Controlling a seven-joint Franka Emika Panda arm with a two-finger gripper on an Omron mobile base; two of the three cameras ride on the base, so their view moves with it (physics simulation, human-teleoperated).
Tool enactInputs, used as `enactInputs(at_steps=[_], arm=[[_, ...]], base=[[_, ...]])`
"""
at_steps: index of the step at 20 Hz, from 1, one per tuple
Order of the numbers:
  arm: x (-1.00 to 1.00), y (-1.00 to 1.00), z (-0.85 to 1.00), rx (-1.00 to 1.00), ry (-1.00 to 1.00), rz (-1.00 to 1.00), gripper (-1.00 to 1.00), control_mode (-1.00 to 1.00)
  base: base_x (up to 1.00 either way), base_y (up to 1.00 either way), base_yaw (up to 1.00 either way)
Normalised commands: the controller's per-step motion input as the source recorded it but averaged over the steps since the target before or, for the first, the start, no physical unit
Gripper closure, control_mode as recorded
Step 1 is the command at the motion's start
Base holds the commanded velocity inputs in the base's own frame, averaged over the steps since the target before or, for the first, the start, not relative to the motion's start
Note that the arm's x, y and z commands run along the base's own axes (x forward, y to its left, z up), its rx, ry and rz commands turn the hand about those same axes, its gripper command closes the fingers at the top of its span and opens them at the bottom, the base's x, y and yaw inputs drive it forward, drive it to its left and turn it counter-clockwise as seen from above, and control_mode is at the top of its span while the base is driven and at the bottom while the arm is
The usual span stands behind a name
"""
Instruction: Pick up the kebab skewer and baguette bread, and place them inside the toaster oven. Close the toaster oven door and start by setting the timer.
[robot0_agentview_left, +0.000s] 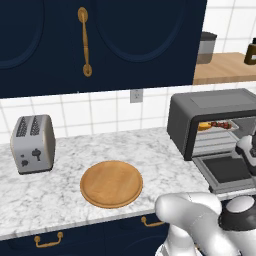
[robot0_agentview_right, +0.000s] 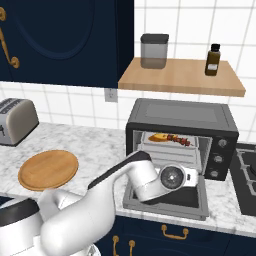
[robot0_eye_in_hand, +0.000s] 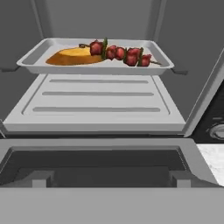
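Note:
The toaster oven (robot0_agentview_right: 180, 117) stands at the counter's right end, and its door (robot0_agentview_right: 167, 201) is dropped flat open. Inside, a light tray (robot0_eye_in_hand: 35, 61) sits on the upper level. On that tray the baguette bread (robot0_eye_in_hand: 72, 57) lies to the left, and the kebab skewer (robot0_eye_in_hand: 122, 53) lies across it toward the right. Both also show in the oven mouth from the base views: skewer (robot0_agentview_right: 178, 139), bread (robot0_agentview_left: 204, 126). My gripper (robot0_agentview_right: 187, 176) hovers just over the open door, facing the cavity, open and holding nothing.
A round wooden board (robot0_agentview_left: 111, 183) lies mid-counter, with a silver two-slot toaster (robot0_agentview_left: 33, 143) to its left. Oven knobs (robot0_agentview_right: 220, 159) line the right front panel. A stove (robot0_agentview_right: 247, 175) adjoins on the right. The shelf above holds a canister (robot0_agentview_right: 154, 50) and a bottle (robot0_agentview_right: 213, 59).

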Motion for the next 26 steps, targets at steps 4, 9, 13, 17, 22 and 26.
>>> enactInputs(at_steps=[4, 9, 13, 17, 22, 26], arm=[[-0.78, -0.17, 0.0, 0.0, 0.11, 0.0, -1.0, -1.0], [-0.7, -0.08, 0.0, 0.0, 0.15, 0.0, -1.0, -1.0], [-0.56, 0.0, -0.03, 0.0, 0.16, 0.0, -1.0, -1.0], [-0.39, 0.0, -0.14, 0.0, 0.09, 0.0, -1.0, -1.0], [-0.29, 0.0, -0.38, 0.0, 0.02, 0.0, -1.0, -1.0], [-0.02, 0.0, -0.52, 0.0, 0.0, 0.0, -1.0, -1.0]], base=[[0.0, 0.0, 0.0], [0.0, 0.0, 0.0], [0.0, 0.0, 0.0], [0.0, 0.0, 0.0], [0.0, 0.0, 0.0], [0.0, 0.0, 0.0]])
